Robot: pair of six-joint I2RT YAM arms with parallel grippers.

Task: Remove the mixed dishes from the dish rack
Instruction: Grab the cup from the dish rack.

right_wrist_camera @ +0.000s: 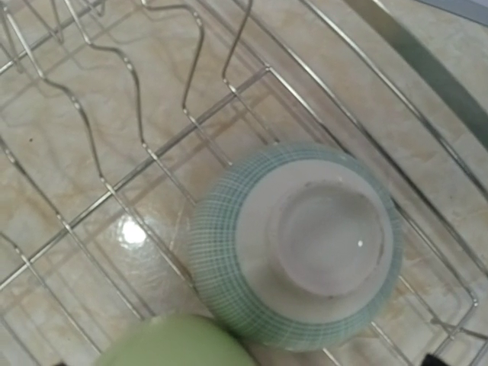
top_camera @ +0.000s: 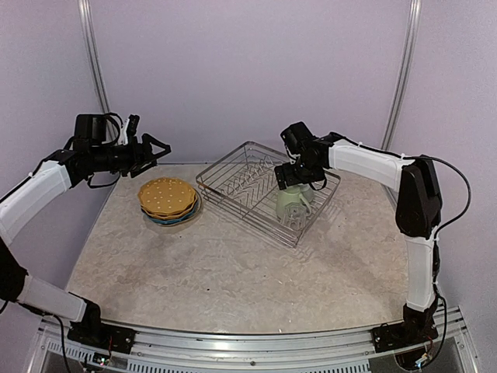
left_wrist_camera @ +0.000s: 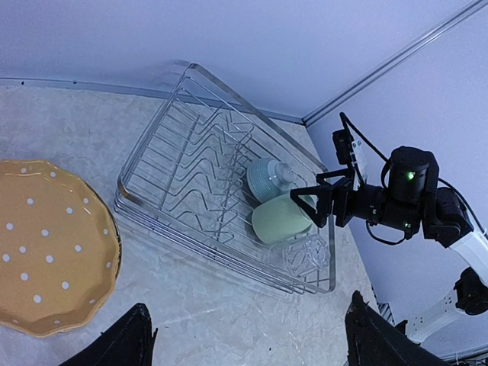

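Note:
The dish rack [top_camera: 233, 177], a silver wire basket, stands at the middle back. In its right end are an upside-down small light-blue bowl [right_wrist_camera: 297, 244], a pale green mug [left_wrist_camera: 280, 219] upside down and a clear glass [left_wrist_camera: 306, 252]. My right gripper [top_camera: 297, 180] hovers open just above the bowl and mug, with nothing between its fingers. An orange white-dotted scalloped plate [top_camera: 166, 196] tops a stack on the table left of the rack, with a blue plate edge [top_camera: 168, 221] under it. My left gripper [left_wrist_camera: 248, 343] is open and empty, raised high at the left of the stack.
Rows of upright prongs [right_wrist_camera: 137, 99] stand empty in the rack's left and middle. The rack's wire rim [left_wrist_camera: 229, 244] lies between the stack and the mug. Purple walls close the back and sides, with metal posts [top_camera: 95, 58] in the corners.

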